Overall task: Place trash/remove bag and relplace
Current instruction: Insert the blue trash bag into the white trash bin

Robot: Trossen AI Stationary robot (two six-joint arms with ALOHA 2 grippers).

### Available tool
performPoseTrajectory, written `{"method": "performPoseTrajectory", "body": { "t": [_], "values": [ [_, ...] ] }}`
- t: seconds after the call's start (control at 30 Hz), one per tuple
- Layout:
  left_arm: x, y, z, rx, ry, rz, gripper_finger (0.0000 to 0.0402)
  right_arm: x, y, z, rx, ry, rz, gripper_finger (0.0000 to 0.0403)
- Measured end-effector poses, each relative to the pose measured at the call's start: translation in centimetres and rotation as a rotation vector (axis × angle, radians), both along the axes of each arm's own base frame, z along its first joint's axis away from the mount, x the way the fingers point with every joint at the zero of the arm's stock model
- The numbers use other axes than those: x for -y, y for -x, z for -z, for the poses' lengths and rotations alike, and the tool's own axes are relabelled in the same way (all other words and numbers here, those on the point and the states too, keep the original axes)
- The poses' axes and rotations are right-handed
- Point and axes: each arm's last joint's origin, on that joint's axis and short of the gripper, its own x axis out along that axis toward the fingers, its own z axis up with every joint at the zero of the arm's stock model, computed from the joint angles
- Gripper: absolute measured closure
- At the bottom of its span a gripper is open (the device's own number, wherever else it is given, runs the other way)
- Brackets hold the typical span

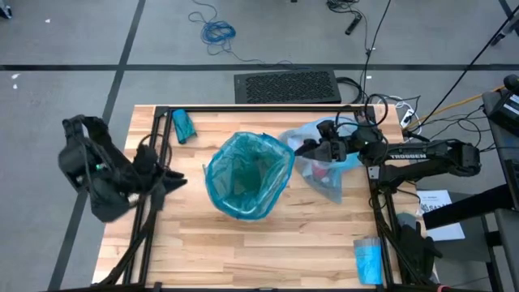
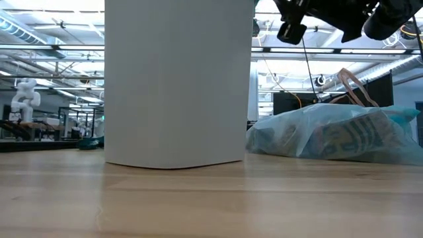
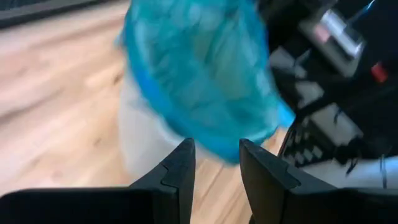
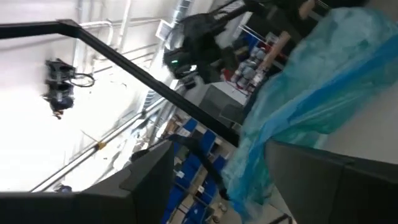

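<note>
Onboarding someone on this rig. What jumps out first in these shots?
The white bin at the table's centre, lined with a teal-green bag. Just right of it lies a filled pale blue bag, with the right gripper open above it. The left gripper sits back at the left edge.

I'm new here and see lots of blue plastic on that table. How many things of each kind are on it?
White bin with teal liner: 1
Filled pale-blue bag: 1
Small folded blue packets: 2
Total: 4
</note>
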Motion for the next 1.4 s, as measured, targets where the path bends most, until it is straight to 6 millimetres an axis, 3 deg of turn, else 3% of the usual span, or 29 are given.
{"method": "performPoseTrajectory", "body": {
  "t": [0.1, 0.27, 0.4, 0.53, 0.63, 0.77, 1.1, 1.4],
  "values": [
    [-1.0, 1.1, 0.5, -0.088, 0.072, 0.024, 0.0281, 0.0, 0.1, -0.2, 0.023, -0.004, -0.002, 0.0160],
    [-1.9, 1.9, 2.7, -0.142, 0.045, 0.029, 0.0281, 0.0, -0.2, 0.3, -0.021, -0.019, 0.083, 0.0162],
    [-1.8, 1.8, 6.6, -0.231, -0.004, -0.018, 0.0281, -0.3, -0.5, 0.5, -0.032, -0.025, 0.200, 0.0163],
    [-1.2, 1.0, 11.1, -0.264, -0.018, -0.180, 0.0281, -0.5, -0.6, 0.5, -0.032, -0.040, 0.245, 0.0163],
    [-0.9, 0.3, 14.0, -0.169, -0.019, -0.294, 0.0281, -0.8, -0.7, 0.6, -0.036, -0.045, 0.253, 0.0163],
    [-0.6, -0.9, 16.2, -0.034, -0.006, -0.348, 0.0281, -1.1, -0.7, 0.5, -0.036, -0.058, 0.246, 0.0163],
    [-0.8, -5.3, 17.3, 0.133, -0.008, -0.400, 0.0281, -1.7, 0.8, -0.1, -0.088, -0.044, 0.202, 0.0163],
    [0.2, -10.4, 17.6, 0.225, 0.058, -0.314, 0.0281, -2.3, 4.3, -0.8, -0.186, 0.006, 0.157, 0.0163]
  ]
}}
